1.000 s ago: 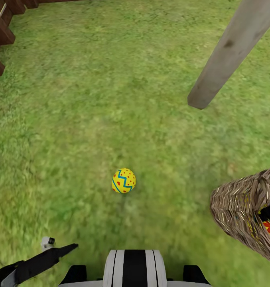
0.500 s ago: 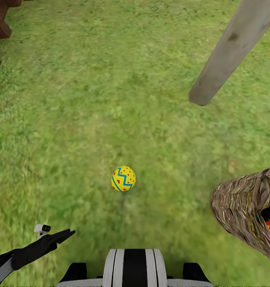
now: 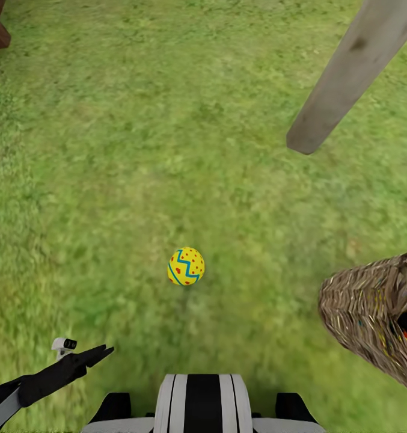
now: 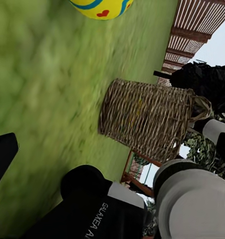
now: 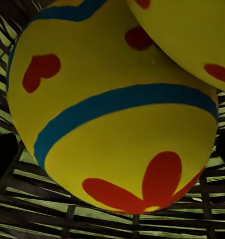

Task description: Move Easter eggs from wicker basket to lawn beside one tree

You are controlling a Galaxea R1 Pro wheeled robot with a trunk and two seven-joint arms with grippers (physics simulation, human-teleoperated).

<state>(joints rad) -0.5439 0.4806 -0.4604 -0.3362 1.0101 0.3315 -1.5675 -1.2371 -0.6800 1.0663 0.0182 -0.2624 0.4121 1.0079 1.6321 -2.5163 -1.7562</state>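
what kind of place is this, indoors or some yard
Outdoors, most likely a fenced garden: short green grass lawn, a pale grey-brown tree trunk, and a brown slatted wooden fence behind the tan wicker basket.

Straight ahead of you, one yellow Easter egg with blue zigzag bands lies on the green lawn. The pale grey-brown tree trunk stands beyond it to the right. The tan wicker basket sits upright at your right, with two more eggs inside, apparently touching. Your left end effector is low at the left, apart from the egg.
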